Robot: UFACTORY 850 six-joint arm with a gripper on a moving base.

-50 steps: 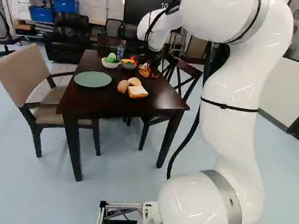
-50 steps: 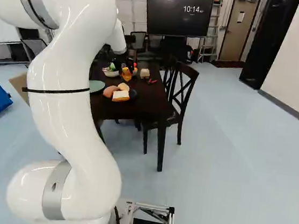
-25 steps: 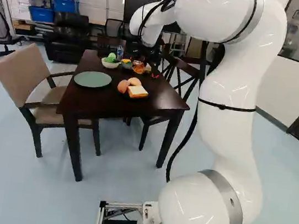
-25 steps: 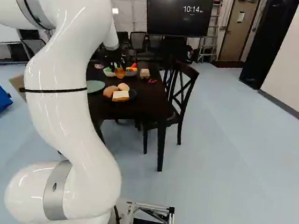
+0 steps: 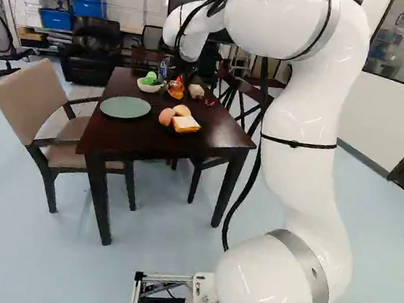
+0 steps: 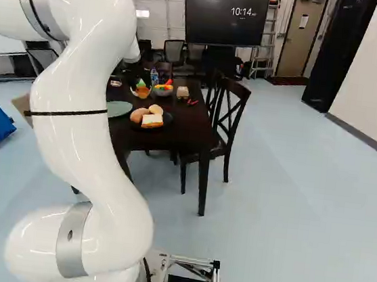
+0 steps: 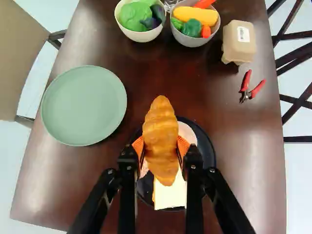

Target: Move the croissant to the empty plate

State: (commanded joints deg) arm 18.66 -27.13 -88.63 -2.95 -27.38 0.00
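Jaws: the gripper is pinching the croissant from both sides, with an orange pad on each flank.
Croissant: it is hanging above the table, partly hiding the dark plate from the wrist view.
Pale green plate: it is lying near the table edge facing the beige armchair.
Dark plate: it is holding a bread slice and rounded brown foods, toward the table's near edge.
Far end: cream bowl and grey bowl are sitting side by side.
Dark chairs' edge: a carton and red-handled pliers (odd tableware, those) are resting near it.
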